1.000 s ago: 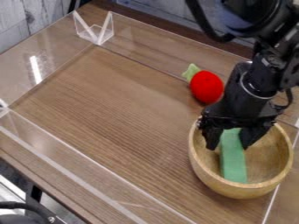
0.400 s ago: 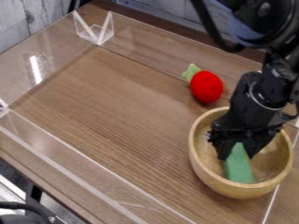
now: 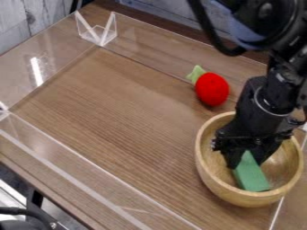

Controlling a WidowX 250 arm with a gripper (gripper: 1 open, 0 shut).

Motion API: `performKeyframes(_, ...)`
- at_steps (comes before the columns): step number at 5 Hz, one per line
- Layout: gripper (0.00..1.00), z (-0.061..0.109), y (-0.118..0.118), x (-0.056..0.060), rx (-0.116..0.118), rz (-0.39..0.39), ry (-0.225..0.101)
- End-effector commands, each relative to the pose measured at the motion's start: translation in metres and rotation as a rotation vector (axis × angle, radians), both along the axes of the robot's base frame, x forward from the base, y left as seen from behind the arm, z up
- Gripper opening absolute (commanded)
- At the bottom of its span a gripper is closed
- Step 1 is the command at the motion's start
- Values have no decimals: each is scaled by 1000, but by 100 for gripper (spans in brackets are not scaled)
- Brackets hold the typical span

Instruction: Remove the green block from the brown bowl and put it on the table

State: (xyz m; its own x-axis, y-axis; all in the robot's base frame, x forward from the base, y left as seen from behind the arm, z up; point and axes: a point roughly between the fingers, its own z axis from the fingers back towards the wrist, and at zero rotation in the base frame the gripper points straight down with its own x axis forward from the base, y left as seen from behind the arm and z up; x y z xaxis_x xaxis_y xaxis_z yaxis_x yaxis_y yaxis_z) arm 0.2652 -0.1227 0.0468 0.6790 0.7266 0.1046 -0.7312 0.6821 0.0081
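Camera view: gripper (image 3: 249,152) was already down in the brown bowl (image 3: 211,171) a second ago, and its fingers have narrowed around the green block's (image 3: 254,173) upper end. Whether they already pinch it, cannot tell. The block lies tilted inside the bowl, at about 4 o'clock on the table (image 3: 120,108). Likely the grasp step; lift-out comes next. Red ball (image 3: 213,87) sits at 11 o'clock of the bowl. No readable writing or labels.
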Motion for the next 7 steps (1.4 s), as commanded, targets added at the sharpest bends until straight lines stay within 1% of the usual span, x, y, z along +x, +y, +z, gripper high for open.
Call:
performKeyframes(1, 0, 32, -6, 6, -49, 28, -63)
performKeyframes(2, 0, 48, -9, 7, -68, 57, -72)
performKeyframes(3, 0, 58, -3, 12, -92, 9, -85)
performKeyframes(4, 0, 66, 5, 18, -108, -35, -100)
performKeyframes(5, 0, 82, 9, 23, -115, 38, -126)
performKeyframes(6, 0, 100, 15, 25, -123, 112, -150)
performKeyframes(7, 0, 113, 17, 27, -131, 175, -164)
